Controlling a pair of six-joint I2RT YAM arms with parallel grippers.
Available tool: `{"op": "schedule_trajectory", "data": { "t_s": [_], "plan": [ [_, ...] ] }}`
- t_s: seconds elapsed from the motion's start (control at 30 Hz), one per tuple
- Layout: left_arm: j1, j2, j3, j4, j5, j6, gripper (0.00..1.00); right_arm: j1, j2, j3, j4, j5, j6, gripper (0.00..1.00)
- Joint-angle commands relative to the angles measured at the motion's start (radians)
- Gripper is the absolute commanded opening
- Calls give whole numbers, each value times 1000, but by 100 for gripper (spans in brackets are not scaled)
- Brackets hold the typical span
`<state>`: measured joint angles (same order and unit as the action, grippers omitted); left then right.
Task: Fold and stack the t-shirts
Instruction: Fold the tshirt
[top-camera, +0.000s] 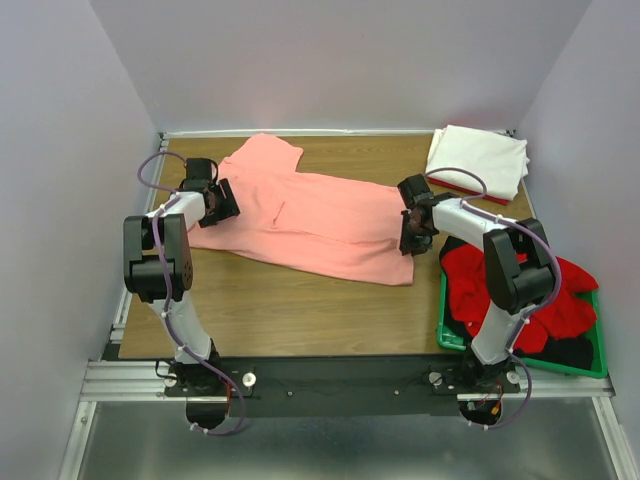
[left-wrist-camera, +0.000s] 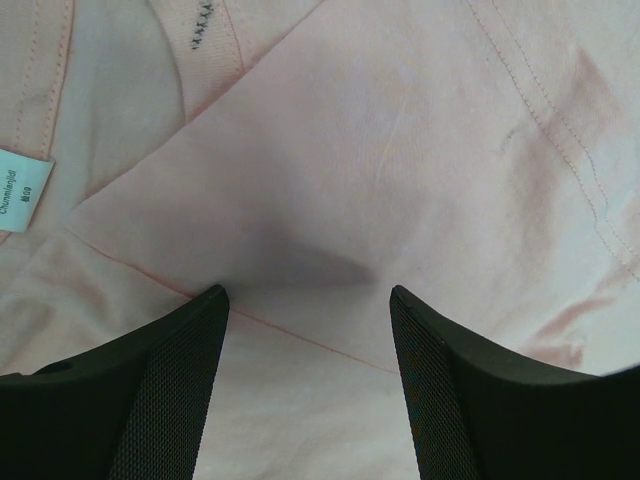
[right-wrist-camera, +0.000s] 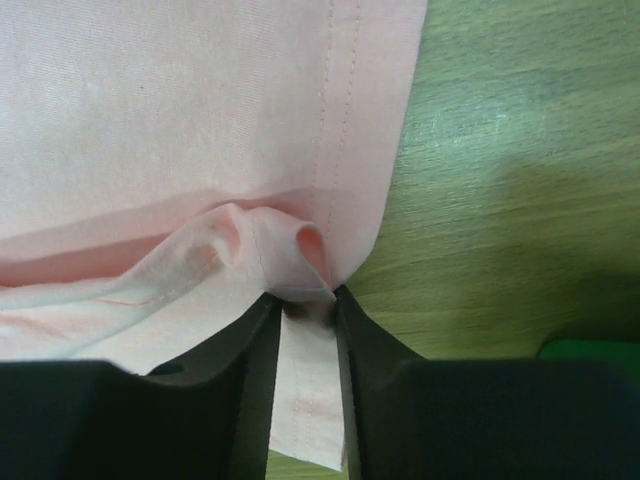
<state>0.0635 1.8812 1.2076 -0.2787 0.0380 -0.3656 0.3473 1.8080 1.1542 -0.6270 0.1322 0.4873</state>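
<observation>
Our right fingers (right-wrist-camera: 240, 380) are pinched on the hem corner of the salmon-pink t-shirt (top-camera: 300, 215). A small fold of cloth is bunched just ahead of their tips, and a strip of hem runs back between them. Our right gripper (right-wrist-camera: 305, 295) sits at the right end of that shirt, by its near corner, with the bare wooden table (right-wrist-camera: 500, 150) just beside the hem.

Our left fingers (left-wrist-camera: 170, 390) stand spread wide with nothing caught between them. Our left gripper (left-wrist-camera: 308, 295) hangs low over a folded flap of the same shirt, near a white label (left-wrist-camera: 22, 190). We cannot tell whether its tips touch the cloth.

From above we see the salmon-pink t-shirt lying flat across the middle of the table, slanting from far left to near right, with one of our arms at each end. A folded white t-shirt (top-camera: 480, 158) rests at the far right corner. Bright red t-shirts (top-camera: 565, 300) and some dark cloth (top-camera: 575, 352) fill the green crate (top-camera: 447, 335) at the right edge, beside our right arm
</observation>
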Motion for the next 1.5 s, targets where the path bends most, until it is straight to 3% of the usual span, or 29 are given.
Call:
{"op": "schedule_trajectory", "data": {
  "t_s": [0.0,0.3,0.77,0.9,0.97,1.07,1.33,1.47],
  "plan": [
    [18,6,-29,-4,-30,19,74,-7,1,-27,9,60,-19,31],
    [30,6,-45,-1,-66,17,74,-7,-13,-54,-25,112,-4,23],
    [36,-8,-66,1,-101,-7,74,-7,16,-73,-149,113,54,23],
    [35,-28,-75,10,-81,-13,74,-8,19,-71,-166,129,63,32],
    [33,-43,-75,16,-66,-13,74,-7,17,-59,-178,138,68,48],
    [35,-69,-74,9,-64,-10,74,-8,7,-42,-192,152,69,56],
    [32,-175,-10,-39,-43,-7,74,-7,-45,16,-206,182,27,69],
    [33,-156,21,-33,20,1,74,-7,-76,77,-209,150,-10,73]
  ]
}}
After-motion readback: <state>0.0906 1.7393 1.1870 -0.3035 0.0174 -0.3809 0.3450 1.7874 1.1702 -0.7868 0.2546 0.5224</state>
